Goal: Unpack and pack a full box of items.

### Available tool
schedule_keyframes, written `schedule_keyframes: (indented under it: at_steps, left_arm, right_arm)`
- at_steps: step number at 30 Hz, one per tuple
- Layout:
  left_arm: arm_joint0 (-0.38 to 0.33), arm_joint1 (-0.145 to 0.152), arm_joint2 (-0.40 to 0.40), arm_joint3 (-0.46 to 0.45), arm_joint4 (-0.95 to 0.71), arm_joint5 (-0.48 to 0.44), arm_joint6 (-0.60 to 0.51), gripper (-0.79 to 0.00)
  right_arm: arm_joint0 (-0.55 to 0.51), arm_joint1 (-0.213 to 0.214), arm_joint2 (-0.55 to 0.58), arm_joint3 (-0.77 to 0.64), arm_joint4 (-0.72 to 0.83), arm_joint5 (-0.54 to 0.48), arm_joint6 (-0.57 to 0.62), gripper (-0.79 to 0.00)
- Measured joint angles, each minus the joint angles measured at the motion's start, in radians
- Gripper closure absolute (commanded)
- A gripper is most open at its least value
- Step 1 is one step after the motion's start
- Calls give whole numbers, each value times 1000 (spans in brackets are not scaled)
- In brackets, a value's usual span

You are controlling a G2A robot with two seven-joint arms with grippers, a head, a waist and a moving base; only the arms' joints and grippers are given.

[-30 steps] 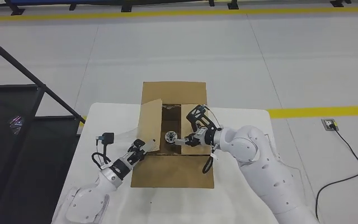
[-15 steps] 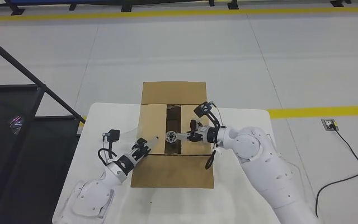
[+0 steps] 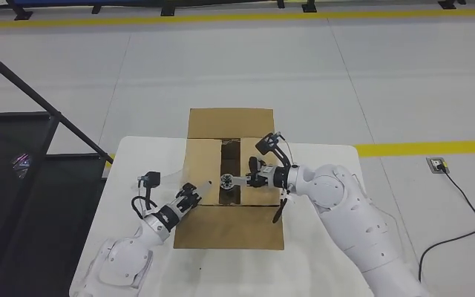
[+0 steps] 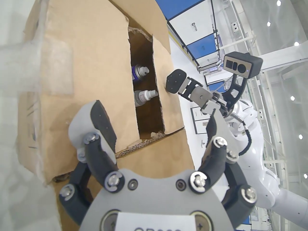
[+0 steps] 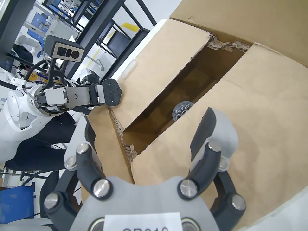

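Box barely open, and packing looks nearly done.
Brown corrugated cardboard box [image 3: 230, 230] sits mid-worktop [image 3: 148, 160] on white cloth. Its side flaps [image 3: 202, 160] lie nearly flat, edges torn and ragged, with a narrow slot between. Through the slot: cylindrical spray bottles [image 4: 142, 96] with white nozzles and a round ribbed grey cap [image 5: 181, 110] — all inside. Left gripper [image 4: 156, 118] spread, empty, at the near-left corner; right gripper [image 5: 149, 121] spread, empty, over the right flap. Left to do — finish closing the flaps.

Glossy white arms [image 3: 334, 189]. The left gripper [image 4: 156, 115] and right gripper [image 5: 149, 121] share grey plates [image 4: 154, 193], silver screws [image 4: 113, 180], black linkages [image 4: 98, 157], pale black-padded fingers [image 4: 102, 121] and black ribbed cables [image 4: 249, 140].
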Motion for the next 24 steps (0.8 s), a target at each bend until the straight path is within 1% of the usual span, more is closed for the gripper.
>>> schedule_keyframes:
  at_steps: [5, 9, 14, 15, 17, 19, 21, 24]
  left_arm:
    - [53, 10, -78, -81, -31, -20, -1, -785]
    - [130, 21, -177, -138, -59, -48, -15, -785]
    - [246, 37, -321, -128, -116, -114, -96, -785]
    - [272, 41, -352, -117, -135, -135, -130, -785]
    - [305, 47, -386, -97, -175, -167, -200, -785]
    - [327, 54, -414, -70, -252, -194, -301, -785]
    - [334, 62, -427, -47, -307, -214, -402, -785]
    - [333, 71, -418, -25, -362, -241, -542, -785]
  right_arm:
    - [-18, 7, 22, -40, -10, 14, -48, -785]
    - [-26, 12, 38, -71, -59, 70, -97, -785]
    - [-26, 12, 38, -69, -54, 69, -95, -785]
    - [-26, 12, 38, -69, -54, 68, -95, -785]
    - [-27, 12, 38, -69, -54, 69, -96, -785]
    - [-37, 11, 46, -61, -49, 102, -128, -785]
    - [-39, 10, 58, -40, -29, 134, -177, -785]
    - [-23, 6, 73, 10, -8, 164, -243, -785]
